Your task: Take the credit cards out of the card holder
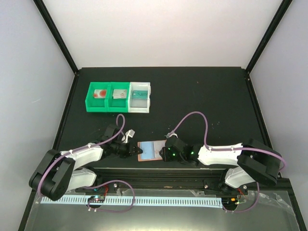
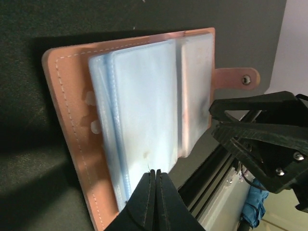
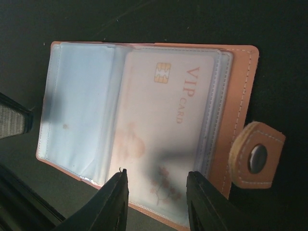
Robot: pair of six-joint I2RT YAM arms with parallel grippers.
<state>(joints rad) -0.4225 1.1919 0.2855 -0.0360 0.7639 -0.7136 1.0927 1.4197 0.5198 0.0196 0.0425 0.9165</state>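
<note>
The salmon-pink card holder (image 1: 149, 150) lies open on the black table between my two grippers. Its light-blue sleeves (image 2: 144, 115) are fanned out. One sleeve holds a pale credit card (image 3: 163, 130) printed "VIP CARD" with a gold chip. My left gripper (image 2: 156, 173) is shut, its tips pressed together at the near edge of a sleeve; nothing shows between them. My right gripper (image 3: 156, 180) is open, its fingers standing either side of the VIP card's near end. In the top view the left gripper (image 1: 131, 149) and right gripper (image 1: 166, 153) flank the holder.
At the back left stand two green bins (image 1: 107, 103) and a white bin (image 1: 140, 107). A white card with a red disc (image 1: 99, 94) lies in the leftmost bin, and cards lie in the other two. The holder's snap tab (image 3: 255, 154) sticks out sideways. The table's near rail (image 1: 159, 173) runs just in front of the holder.
</note>
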